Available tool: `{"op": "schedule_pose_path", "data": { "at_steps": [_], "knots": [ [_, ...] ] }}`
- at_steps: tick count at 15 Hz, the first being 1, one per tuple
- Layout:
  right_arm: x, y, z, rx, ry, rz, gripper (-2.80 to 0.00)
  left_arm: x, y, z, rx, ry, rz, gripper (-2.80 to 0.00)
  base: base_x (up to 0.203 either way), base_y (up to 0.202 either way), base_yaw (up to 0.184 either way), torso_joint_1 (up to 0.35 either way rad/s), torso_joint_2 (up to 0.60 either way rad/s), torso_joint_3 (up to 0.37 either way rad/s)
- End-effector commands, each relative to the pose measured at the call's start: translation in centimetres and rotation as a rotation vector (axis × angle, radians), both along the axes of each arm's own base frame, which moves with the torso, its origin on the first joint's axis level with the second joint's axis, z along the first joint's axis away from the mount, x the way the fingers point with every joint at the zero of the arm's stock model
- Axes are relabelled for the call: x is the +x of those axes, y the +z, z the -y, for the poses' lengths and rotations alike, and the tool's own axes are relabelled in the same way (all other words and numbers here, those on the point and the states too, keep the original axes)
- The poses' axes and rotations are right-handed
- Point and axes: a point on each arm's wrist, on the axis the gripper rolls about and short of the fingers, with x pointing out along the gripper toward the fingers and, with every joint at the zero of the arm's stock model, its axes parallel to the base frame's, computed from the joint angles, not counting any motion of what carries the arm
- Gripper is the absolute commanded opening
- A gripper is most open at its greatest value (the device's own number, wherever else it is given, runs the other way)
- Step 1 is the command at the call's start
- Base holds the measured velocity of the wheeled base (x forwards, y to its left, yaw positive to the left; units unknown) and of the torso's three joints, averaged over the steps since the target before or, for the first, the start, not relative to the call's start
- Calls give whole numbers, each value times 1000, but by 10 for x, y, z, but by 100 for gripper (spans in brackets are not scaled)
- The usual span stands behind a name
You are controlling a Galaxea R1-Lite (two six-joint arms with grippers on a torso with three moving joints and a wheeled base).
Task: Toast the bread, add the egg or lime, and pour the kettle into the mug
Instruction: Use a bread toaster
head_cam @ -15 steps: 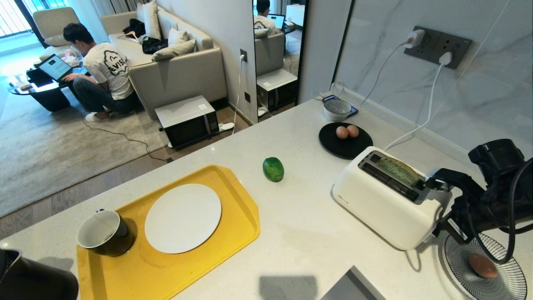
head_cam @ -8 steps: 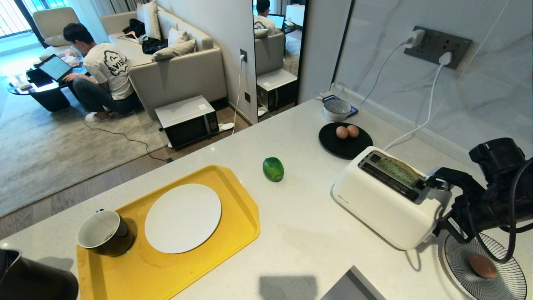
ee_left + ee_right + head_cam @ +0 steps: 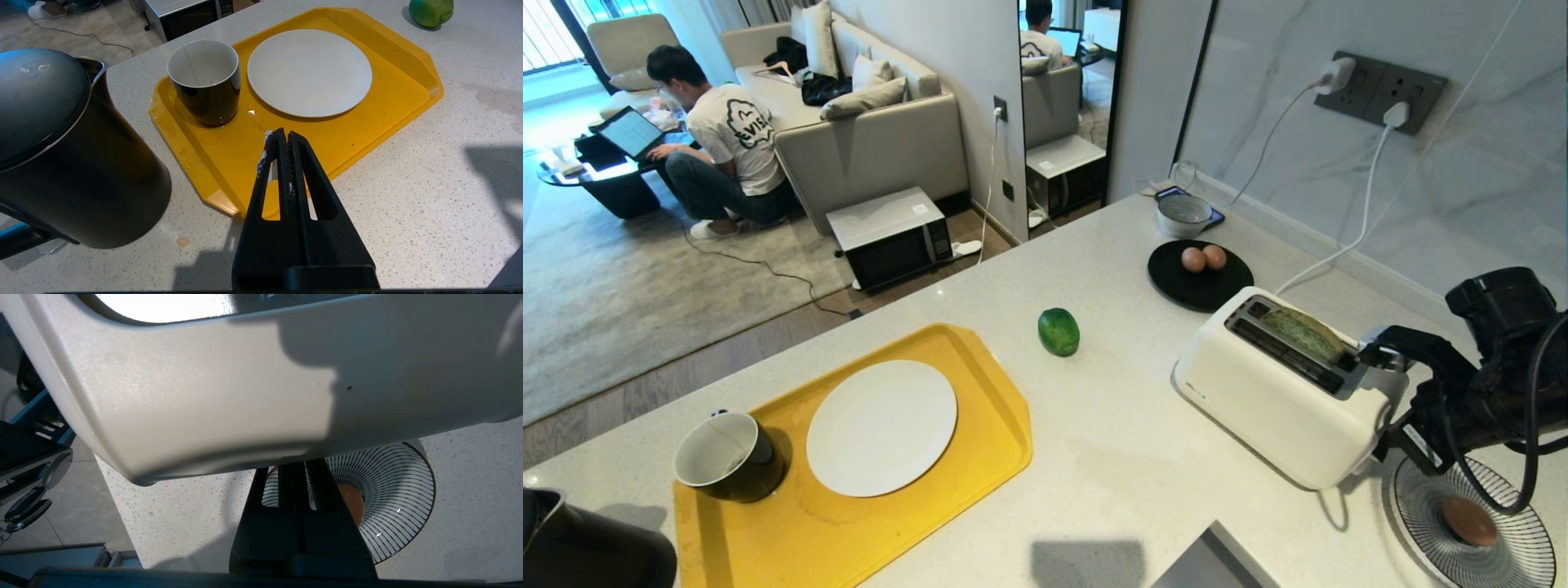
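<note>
The bread (image 3: 1305, 333) sits in the toaster (image 3: 1282, 392) on the pale surface (image 3: 1127, 457), the right gripper (image 3: 1376, 353) at the toaster's end, jaws closed and empty. The left gripper (image 3: 282, 141) hangs over the yellow tray (image 3: 367, 122), jaws closed on nothing, near the mug (image 3: 204, 81) and kettle (image 3: 61, 155). The lime (image 3: 1058, 331) lies mid-surface; two eggs (image 3: 1203, 258) rest on a black plate (image 3: 1176, 282).

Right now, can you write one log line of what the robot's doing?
bread: in toaster slot | right claw: shut, at toaster's end | left claw: shut, empty, above tray | mug: on tray
</note>
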Motion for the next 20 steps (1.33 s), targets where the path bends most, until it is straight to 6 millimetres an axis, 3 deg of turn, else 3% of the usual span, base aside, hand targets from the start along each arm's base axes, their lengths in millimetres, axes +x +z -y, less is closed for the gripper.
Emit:
{"op": "schedule_pose_path", "data": {
  "at_steps": [1,20],
  "knots": [
    [-1,1,0,-1,4,2,-280,0,0,0,0,0,-1,-280,0,0,0,0,0,0],
    [-3,2,0,-4,5,1,-280,0,0,0,0,0,-1,-280,0,0,0,0,0,0]
  ]
}}
